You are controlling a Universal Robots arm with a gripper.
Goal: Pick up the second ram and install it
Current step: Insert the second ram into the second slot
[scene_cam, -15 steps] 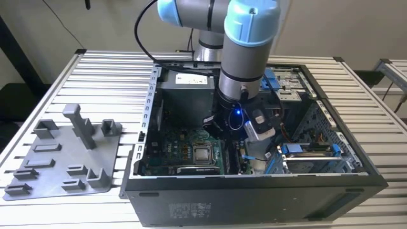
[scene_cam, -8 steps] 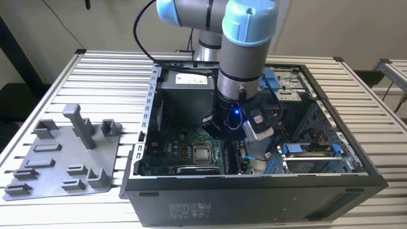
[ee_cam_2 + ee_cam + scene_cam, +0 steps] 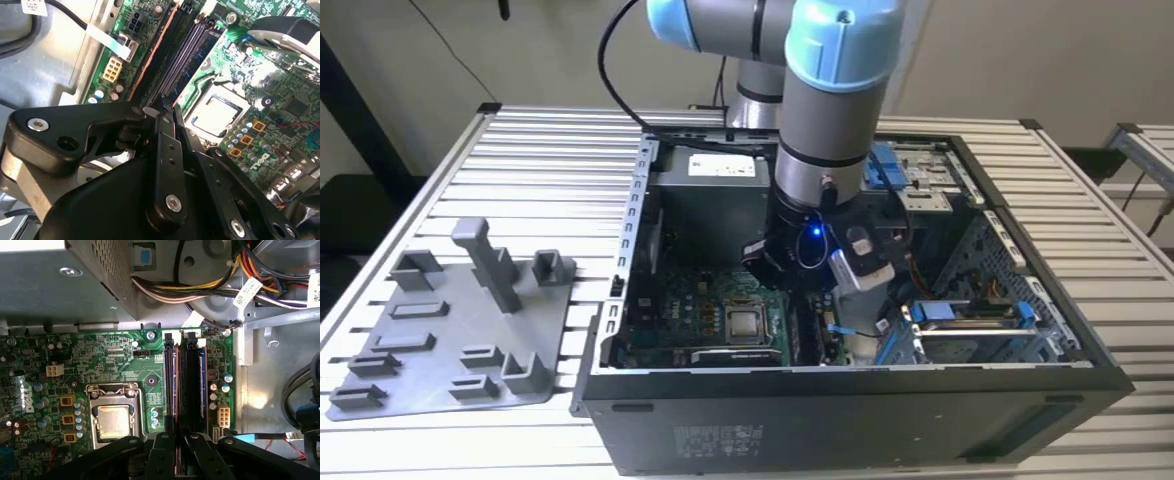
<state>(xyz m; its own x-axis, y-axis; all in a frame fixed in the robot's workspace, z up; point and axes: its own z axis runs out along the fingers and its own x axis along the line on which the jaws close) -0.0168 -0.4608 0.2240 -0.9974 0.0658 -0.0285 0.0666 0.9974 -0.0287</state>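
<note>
While the arm reaches down into the open computer case [image 3: 1067, 345], you have, going from the exterior view's left, the grey holder tray [image 3: 447, 330] with no stick on it, then the gripper [image 3: 165, 114] over the motherboard [image 3: 110, 357]. Its jaws are drawn narrow onto the second ram [image 3: 161, 79], which stands edge-down over the long black slots [image 3: 189, 385]. Keep the stick square to its slot and press evenly, I judge.

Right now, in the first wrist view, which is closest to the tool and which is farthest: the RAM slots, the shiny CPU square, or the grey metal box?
1. RAM slots, right at the tool.
2. CPU square, off to one side.
3. Grey metal box, at the board's far end.
</note>
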